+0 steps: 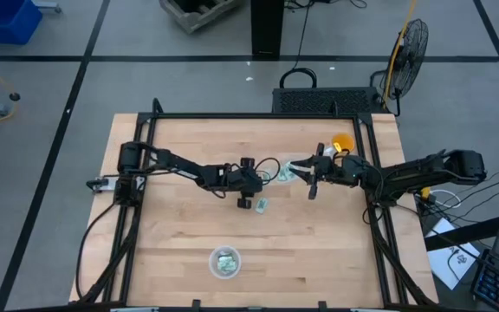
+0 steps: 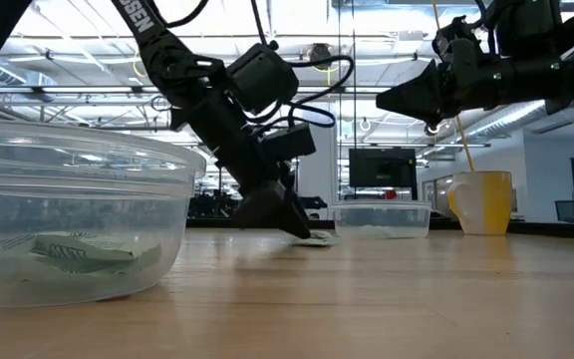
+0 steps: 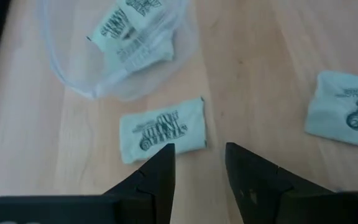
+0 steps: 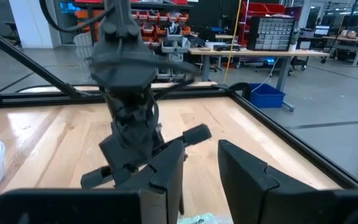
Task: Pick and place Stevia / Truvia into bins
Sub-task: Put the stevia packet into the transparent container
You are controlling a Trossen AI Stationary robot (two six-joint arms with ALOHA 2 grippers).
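Pale wood-plank table (image 1: 171,225), black-framed. Left gripper (image 3: 199,163), dark fingers spread and holding nothing, low over a flat green-white paper Truvia sachet (image 3: 161,130) just beside the far clear round plastic bowl (image 3: 73,74); another sachet (image 3: 347,111) lies near it. Right gripper (image 4: 199,168) raised beside that bowl, fingers apart, seemingly empty. Near bowl (image 1: 225,263) holds crumpled sachets. Orange cup (image 1: 342,140) behind the far bowl.

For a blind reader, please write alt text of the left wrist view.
The left gripper, fingers open and empty, hovers above a green-and-white Truvia sachet on the wooden table. Beyond it a clear plastic bowl holds more sachets, and another sachet lies apart.
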